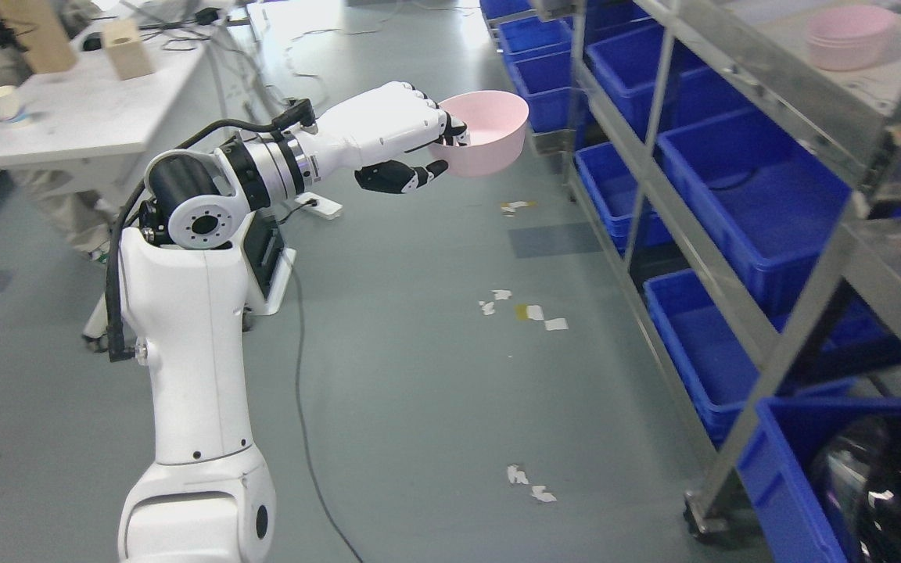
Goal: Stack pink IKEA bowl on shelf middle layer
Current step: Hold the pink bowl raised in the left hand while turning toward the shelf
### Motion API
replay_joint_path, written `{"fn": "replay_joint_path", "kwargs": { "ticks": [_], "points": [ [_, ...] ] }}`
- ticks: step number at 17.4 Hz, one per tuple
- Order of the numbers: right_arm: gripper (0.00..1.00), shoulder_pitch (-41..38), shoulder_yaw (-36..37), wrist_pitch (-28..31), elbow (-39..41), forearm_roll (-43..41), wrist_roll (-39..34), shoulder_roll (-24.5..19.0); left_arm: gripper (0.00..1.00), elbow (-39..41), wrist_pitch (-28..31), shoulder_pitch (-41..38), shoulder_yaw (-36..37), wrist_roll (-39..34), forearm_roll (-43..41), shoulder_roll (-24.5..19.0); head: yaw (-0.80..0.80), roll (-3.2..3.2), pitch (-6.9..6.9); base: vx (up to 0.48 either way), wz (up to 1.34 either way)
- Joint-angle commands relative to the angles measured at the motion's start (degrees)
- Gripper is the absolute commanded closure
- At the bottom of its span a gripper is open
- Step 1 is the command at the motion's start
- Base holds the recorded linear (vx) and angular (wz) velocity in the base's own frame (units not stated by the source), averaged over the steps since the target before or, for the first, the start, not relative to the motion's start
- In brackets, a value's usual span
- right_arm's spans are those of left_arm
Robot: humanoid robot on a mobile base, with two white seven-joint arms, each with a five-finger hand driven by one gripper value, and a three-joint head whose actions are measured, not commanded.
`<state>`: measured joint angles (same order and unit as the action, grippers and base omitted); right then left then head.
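Pink bowl pinched at its rim by my left hand, held level over the floor for stacking; target pink stack sits at two o'clock on the shelf.

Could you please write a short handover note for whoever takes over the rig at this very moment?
Left robot hand: shut on the pink bowl, gripping its near rim, held in the air over the floor, left of the metal shelf.
Right robot hand: not in view.
Stack of pink bowls: already sitting on a shelf layer at upper right.
Done: bowl picked up and carried toward the shelf.
Left: reach over to the shelf, set the bowl onto the stack, release and withdraw.
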<state>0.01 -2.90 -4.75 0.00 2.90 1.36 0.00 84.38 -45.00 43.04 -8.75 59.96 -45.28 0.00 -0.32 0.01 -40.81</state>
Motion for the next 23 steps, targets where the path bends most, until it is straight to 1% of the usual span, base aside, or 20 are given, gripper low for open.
{"fn": "replay_joint_path", "kwargs": {
  "ticks": [1,5,10,23],
  "points": [
    [0.00,-1.2,0.0,0.0,1.0,0.0,0.1,1.0,1.00,0.8,0.0,-0.1,-0.7,-0.2,-0.1,-1.0,0.00,0.00,0.00,0.124,1.00],
    [0.00,-1.2,0.0,0.0,1.0,0.0,0.1,1.0,1.00,0.8,0.0,0.2,-0.7,-0.3,-0.1,-1.0,0.00,0.00,0.00,0.146,0.64],
    [0.00,-1.2,0.0,0.0,1.0,0.0,0.1,1.0,0.99,0.8,0.0,0.2,-0.9,-0.3,0.0,-1.0,0.00,0.00,0.00,0.268,0.27],
    [0.00,-1.2,0.0,0.0,1.0,0.0,0.1,1.0,0.99,0.6,0.0,0.5,-0.7,-0.4,-0.1,-1.0,0.00,0.00,0.00,0.347,-0.01]
  ]
}}
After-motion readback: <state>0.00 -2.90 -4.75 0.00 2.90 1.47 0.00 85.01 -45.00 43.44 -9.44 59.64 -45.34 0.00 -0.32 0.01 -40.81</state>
